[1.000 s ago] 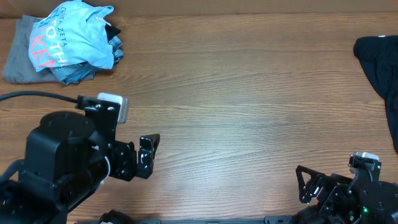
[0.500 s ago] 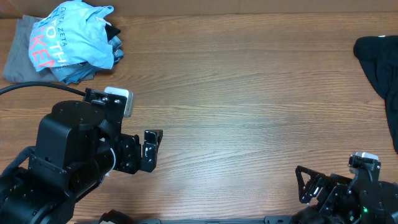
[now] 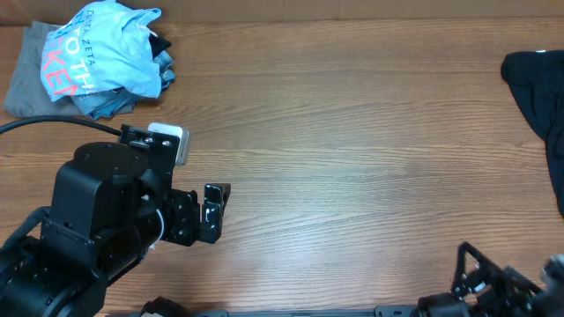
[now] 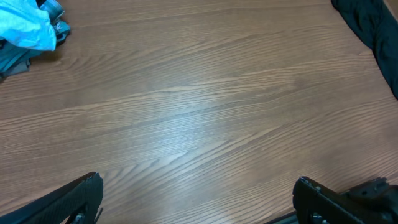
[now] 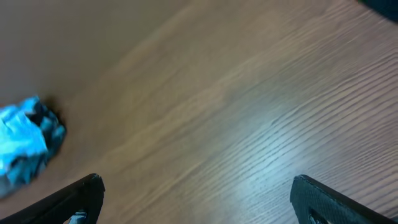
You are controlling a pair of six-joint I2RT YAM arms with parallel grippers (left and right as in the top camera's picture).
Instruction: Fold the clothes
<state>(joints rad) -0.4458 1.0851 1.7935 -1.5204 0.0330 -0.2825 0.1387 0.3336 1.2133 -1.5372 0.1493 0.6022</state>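
Observation:
The clothes (image 3: 101, 55) lie in a crumpled pile at the table's far left corner. On top is a light blue T-shirt with red-and-white lettering, over a grey garment (image 3: 21, 84). The pile also shows in the left wrist view (image 4: 25, 26) and the right wrist view (image 5: 25, 147). My left gripper (image 3: 213, 211) hovers high at the near left, well short of the pile. It is open, with only bare wood between its fingers (image 4: 79, 200). My right gripper (image 3: 476, 275) sits at the near right edge, open and empty, its fingers (image 5: 323, 198) wide apart.
A black garment (image 3: 539, 84) lies at the far right edge of the wooden table (image 3: 352, 132), and shows in the left wrist view (image 4: 368, 25). A black cable (image 3: 53, 134) runs to the left arm.
The left arm shifted a little forward and right, then held still. The right arm has drawn back toward the near right corner. Both grippers stayed open.

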